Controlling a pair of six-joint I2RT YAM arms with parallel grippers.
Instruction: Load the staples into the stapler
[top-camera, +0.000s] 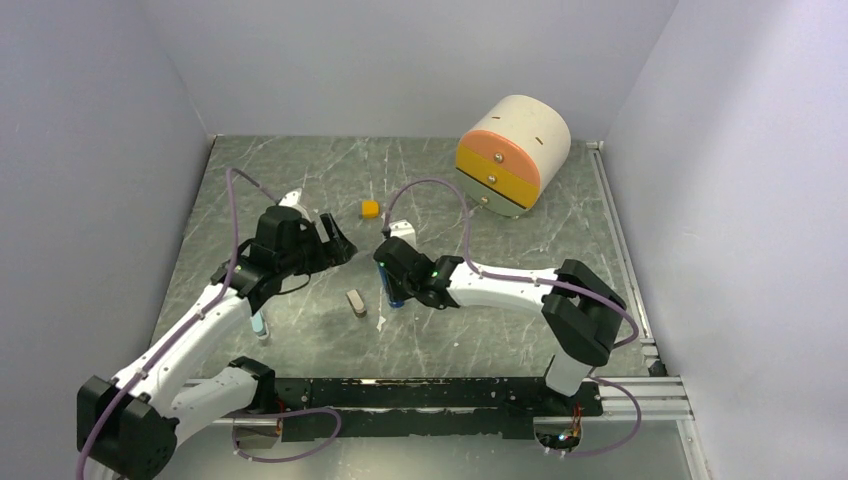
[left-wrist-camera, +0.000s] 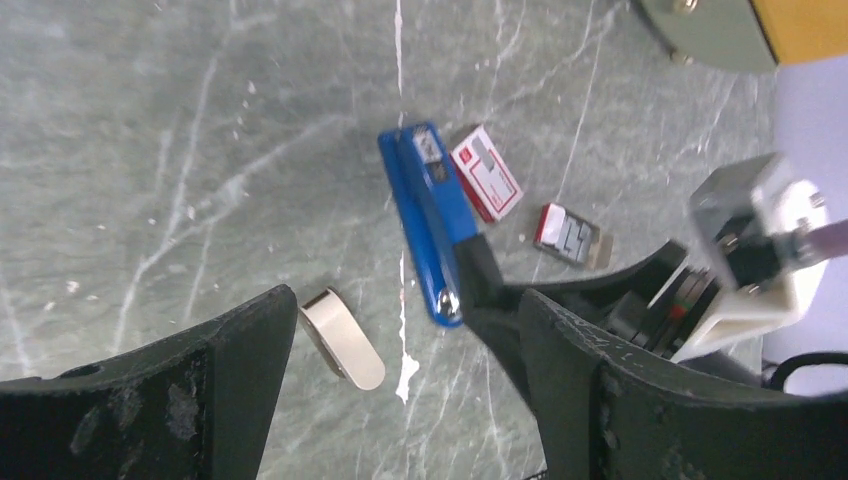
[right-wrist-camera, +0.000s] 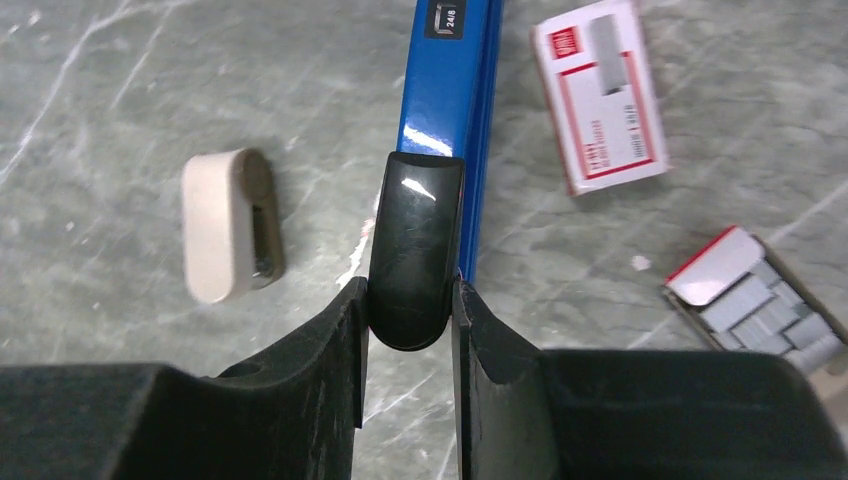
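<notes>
The blue stapler (right-wrist-camera: 450, 90) lies flat on the marble table, its black front end pinched between both fingers of my right gripper (right-wrist-camera: 410, 300), which is shut on it. The staples (right-wrist-camera: 770, 310) are silver-grey ribbed strips in a small open tray to the stapler's right, beside a red-and-white box (right-wrist-camera: 600, 95). My left gripper (left-wrist-camera: 405, 320) hangs open above the table, left of the stapler (left-wrist-camera: 425, 215), with nothing between its fingers. From that side the staples (left-wrist-camera: 572, 236) and the box (left-wrist-camera: 486, 186) lie beyond the stapler. From above, the right gripper (top-camera: 392, 272) covers most of the stapler (top-camera: 395, 297).
A beige rounded piece (right-wrist-camera: 228, 222) lies just left of the stapler, near my left gripper (top-camera: 335, 243). An orange-yellow little block (top-camera: 370, 208) sits further back. A round drawer unit (top-camera: 512, 155) with orange and yellow fronts stands at the back right.
</notes>
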